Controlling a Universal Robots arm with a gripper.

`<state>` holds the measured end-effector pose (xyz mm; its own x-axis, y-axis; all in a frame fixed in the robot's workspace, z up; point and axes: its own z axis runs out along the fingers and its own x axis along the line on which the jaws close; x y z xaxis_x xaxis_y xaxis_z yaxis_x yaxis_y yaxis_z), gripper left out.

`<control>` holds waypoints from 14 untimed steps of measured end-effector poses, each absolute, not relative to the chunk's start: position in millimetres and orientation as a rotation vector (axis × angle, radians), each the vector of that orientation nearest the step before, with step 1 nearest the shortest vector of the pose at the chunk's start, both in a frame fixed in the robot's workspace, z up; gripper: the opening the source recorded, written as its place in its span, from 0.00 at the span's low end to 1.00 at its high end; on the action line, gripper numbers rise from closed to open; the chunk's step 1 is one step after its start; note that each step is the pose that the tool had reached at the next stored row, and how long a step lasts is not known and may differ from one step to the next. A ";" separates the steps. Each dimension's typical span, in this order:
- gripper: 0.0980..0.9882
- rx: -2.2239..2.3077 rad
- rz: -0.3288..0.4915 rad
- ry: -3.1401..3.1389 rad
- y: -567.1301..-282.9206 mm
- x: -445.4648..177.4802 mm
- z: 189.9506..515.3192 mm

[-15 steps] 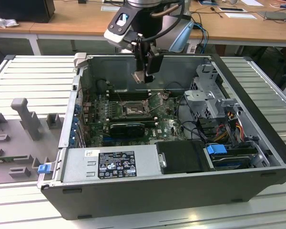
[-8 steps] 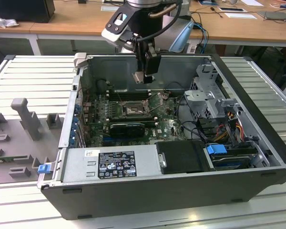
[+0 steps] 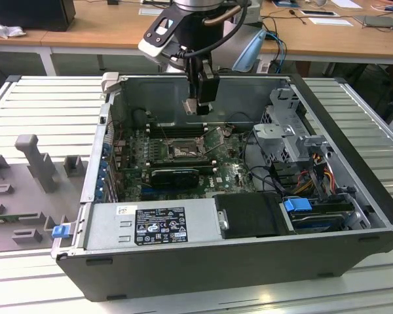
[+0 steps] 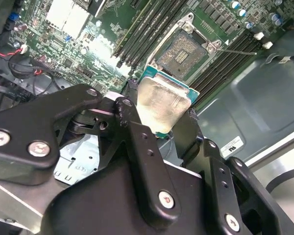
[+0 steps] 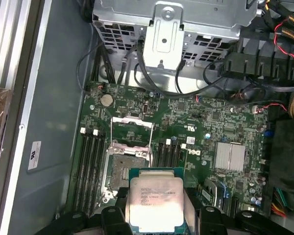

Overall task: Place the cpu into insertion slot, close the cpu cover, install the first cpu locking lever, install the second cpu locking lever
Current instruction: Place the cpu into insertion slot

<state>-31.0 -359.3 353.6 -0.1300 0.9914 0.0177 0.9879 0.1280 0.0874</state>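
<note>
Open insertion slot, memory slots tight on both sides

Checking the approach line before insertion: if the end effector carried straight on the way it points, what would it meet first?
The end effector grips the cpu, which would probably reach the open insertion slot first; nothing shows between them. Depth is unclear, so it might land slightly off it.

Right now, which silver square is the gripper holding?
The smooth cpu with the green edge, shut in the gripper; the ribbed heatsink sits on the board.

Lab: opened computer case, wooden desks
</note>
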 end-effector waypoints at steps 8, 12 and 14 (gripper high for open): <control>0.48 2.102 0.118 2.269 -359.3 -31.0 353.3; 0.48 2.140 0.117 2.231 -359.3 -31.0 353.1; 0.48 2.164 0.116 2.207 -359.3 -31.0 352.9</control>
